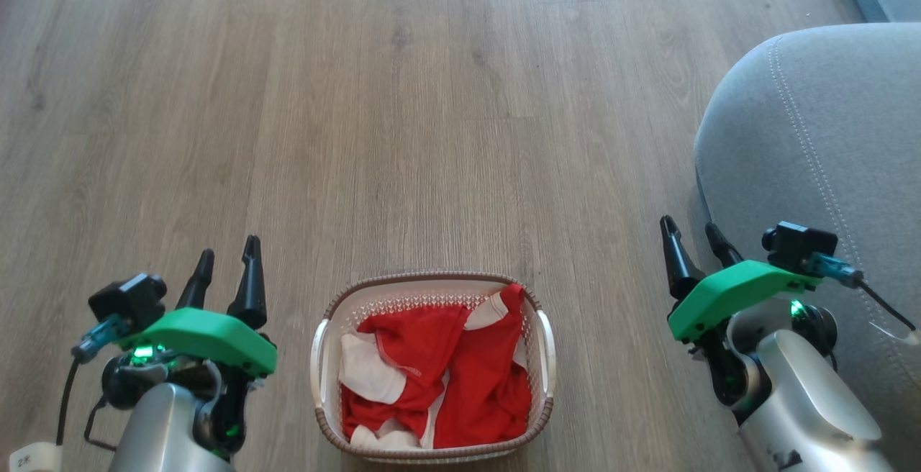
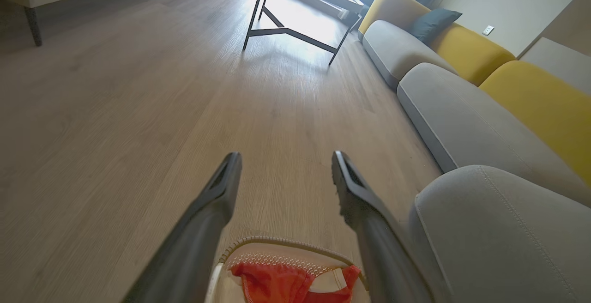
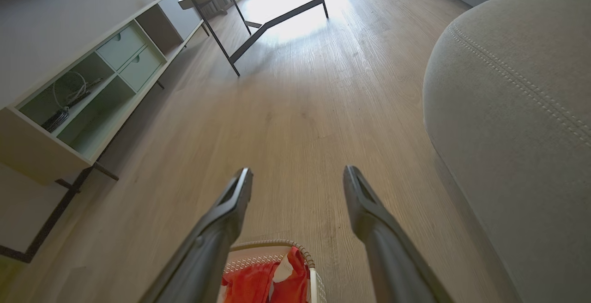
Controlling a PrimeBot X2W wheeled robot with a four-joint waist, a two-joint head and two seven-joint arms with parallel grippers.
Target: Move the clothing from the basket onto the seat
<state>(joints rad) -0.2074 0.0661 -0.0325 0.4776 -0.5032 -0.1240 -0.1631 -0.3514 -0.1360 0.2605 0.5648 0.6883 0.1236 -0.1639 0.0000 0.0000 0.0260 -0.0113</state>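
Observation:
The cream-white basket (image 1: 543, 346) with a brown braided rim stands on the wood floor at the bottom centre of the head view. Red clothing (image 1: 460, 371) with white sleeves fills it. The grey seat (image 1: 813, 134) rises at the right, a short way from the basket. My left gripper (image 1: 229, 252) hangs open to the left of the basket, holding nothing. My right gripper (image 1: 691, 229) hangs open between basket and seat, also holding nothing. In the left wrist view the basket (image 2: 277, 244) and clothing (image 2: 272, 280) lie below my open left gripper (image 2: 286, 160). The right wrist view has the clothing (image 3: 258, 282) under the open right gripper (image 3: 298, 173).
Bare wood floor (image 1: 396, 112) stretches ahead. Farther off stand a black-legged table (image 2: 295, 21), a sofa with grey cushions (image 2: 461, 118) and yellow backs (image 2: 545, 104), and a low shelf cabinet (image 3: 92, 90) along the left wall.

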